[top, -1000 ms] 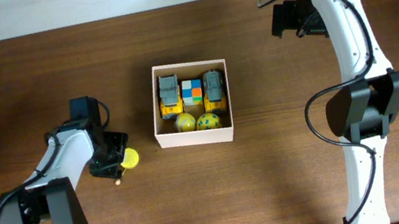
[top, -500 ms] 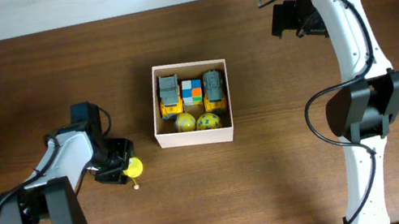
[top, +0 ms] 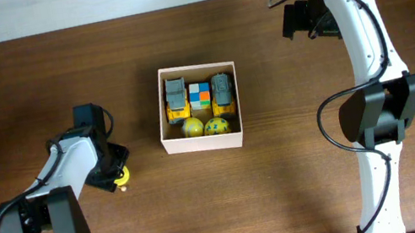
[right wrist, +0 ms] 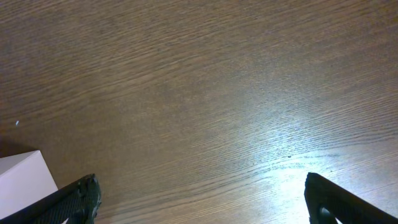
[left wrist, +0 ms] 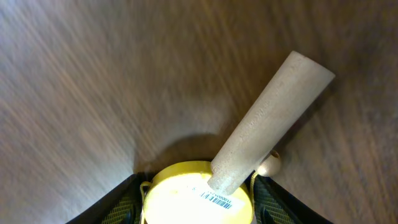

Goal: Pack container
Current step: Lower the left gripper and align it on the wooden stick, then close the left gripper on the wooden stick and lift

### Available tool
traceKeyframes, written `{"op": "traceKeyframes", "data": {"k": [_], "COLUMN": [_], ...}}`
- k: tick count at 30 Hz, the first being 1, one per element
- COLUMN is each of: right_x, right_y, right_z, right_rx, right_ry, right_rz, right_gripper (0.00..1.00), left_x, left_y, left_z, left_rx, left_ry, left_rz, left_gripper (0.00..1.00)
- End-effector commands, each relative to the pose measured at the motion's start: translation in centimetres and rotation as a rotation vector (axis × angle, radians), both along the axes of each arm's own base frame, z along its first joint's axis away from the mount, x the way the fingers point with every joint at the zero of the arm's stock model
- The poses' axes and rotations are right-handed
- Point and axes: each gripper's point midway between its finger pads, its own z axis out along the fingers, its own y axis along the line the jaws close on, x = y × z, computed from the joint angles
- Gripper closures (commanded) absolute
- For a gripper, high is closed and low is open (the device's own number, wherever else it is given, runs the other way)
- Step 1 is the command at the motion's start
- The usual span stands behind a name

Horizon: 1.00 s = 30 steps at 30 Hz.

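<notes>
The container [top: 202,144] is a square white box with a tan inside, at the table's middle. It holds two yellow-grey toy trucks [top: 177,98], a colour cube [top: 200,94] and two yellow balls [top: 192,127]. My left gripper [top: 117,172] is left of the box, low over the table, and closing around a yellow round toy [top: 122,179]. In the left wrist view the yellow toy [left wrist: 186,202] sits between my fingers [left wrist: 127,200], and its tan stick [left wrist: 270,124] points away. My right gripper [top: 299,19] is open and empty at the far right, and also shows in the right wrist view [right wrist: 202,200].
A white corner of the container [right wrist: 23,175] shows at the lower left of the right wrist view. Bare brown wood lies around both grippers. A pale wall strip [top: 84,1] runs along the table's far edge.
The left gripper has turned and shifted slightly toward the front-left. The yellow toy went from sticking out on its right to lying mostly under it. The right arm has not moved.
</notes>
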Motion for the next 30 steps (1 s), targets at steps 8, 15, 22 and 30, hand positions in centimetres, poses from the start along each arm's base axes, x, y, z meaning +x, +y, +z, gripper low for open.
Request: {"op": "traceKeyframes", "data": {"k": [8, 15, 22, 30], "right_x": [-0.1, -0.1, -0.1, -0.1], "right_y": [-0.2, -0.2, -0.2, -0.2], "right_z": [0.7, 0.7, 0.7, 0.7], "right_rx": [-0.004, -0.004, -0.004, -0.004], "right_ry": [-0.015, -0.015, -0.015, -0.015], "right_rz": [-0.008, -0.008, -0.008, -0.008], "right_gripper": [0.01, 0.01, 0.01, 0.01], "left_x": [0.7, 2.9, 0.7, 1.5], "left_y": [1.1, -2.9, -3.0, 0.7], "left_z": [-2.7, -2.5, -2.7, -2.6], "left_rx": [0.050, -0.134, -0.157, 0.059], "left_ry": [0.033, -0.090, -0.005, 0.050], "left_rz": [-0.258, -0.609, -0.749, -0.779], "left_gripper": [0.41, 0.42, 0.53, 0.01]}}
